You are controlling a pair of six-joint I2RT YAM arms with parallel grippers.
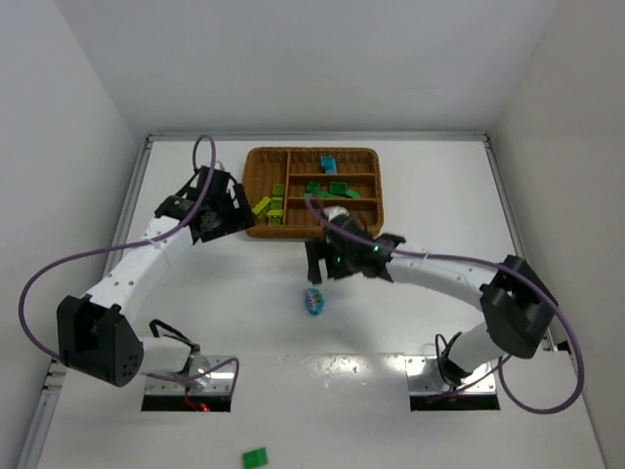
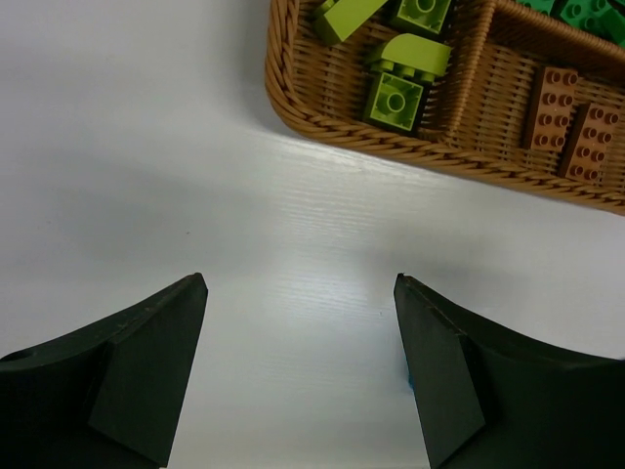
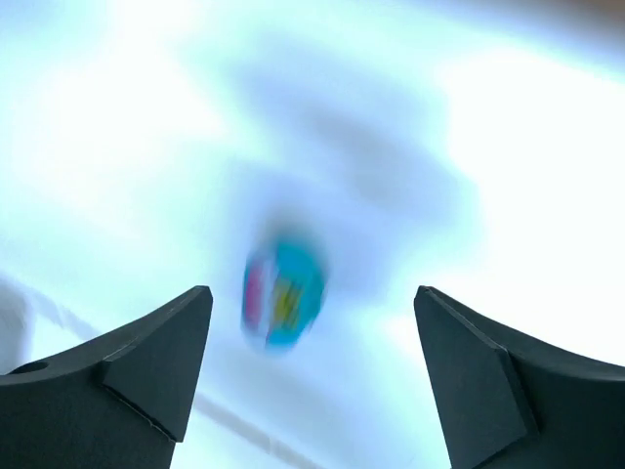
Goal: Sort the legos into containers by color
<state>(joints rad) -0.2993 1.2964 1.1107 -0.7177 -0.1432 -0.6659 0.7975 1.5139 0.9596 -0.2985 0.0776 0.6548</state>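
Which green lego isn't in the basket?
The bright green lego lying alone near the left arm's base, at the bottom of the top view. All other green ones sit inside the wicker tray.

The left tool (image 2: 299, 283) hangs low in the view with its dark jaws wide apart, only white counter (image 2: 146, 147) showing between them. Beyond, at upper right, sits a rounded corner of the wicker tray (image 2: 322, 122). Its end section holds lime bricks (image 2: 395, 98) (one tilted, some hollow side up), two brown bricks (image 2: 552, 107) lie past a divider (image 2: 467, 73), and green bricks (image 2: 586, 12) peek in at the top edge.
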